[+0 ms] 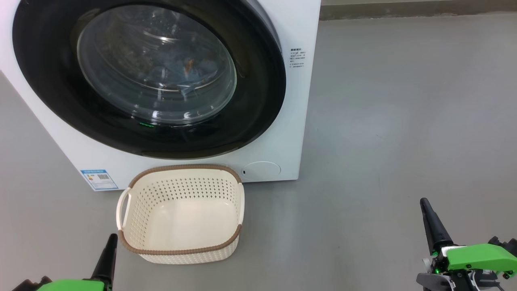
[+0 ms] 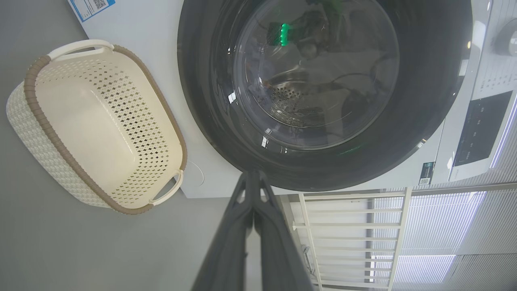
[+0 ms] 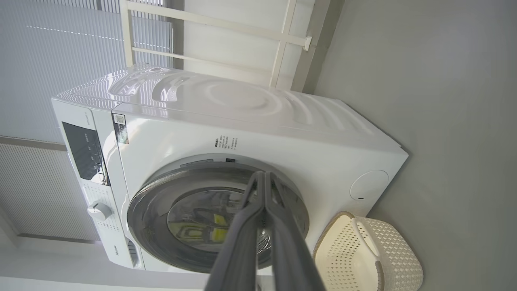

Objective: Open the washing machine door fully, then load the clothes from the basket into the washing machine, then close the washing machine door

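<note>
Left gripper (image 1: 111,242) at lower left and right gripper (image 1: 425,204) at lower right are clenched, empty. The washing machine door (image 1: 153,76), upper left, looks stiff and slippery; I'd grip its rim edge.

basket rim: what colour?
Brown with a woven look, running around the top of the cream perforated basket. It shows best in the head view.

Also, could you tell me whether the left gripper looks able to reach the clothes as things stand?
Probably not. The clothes lie inside the washing machine behind its door, which looks shut; the left gripper, closed, sits low near the basket.
</note>
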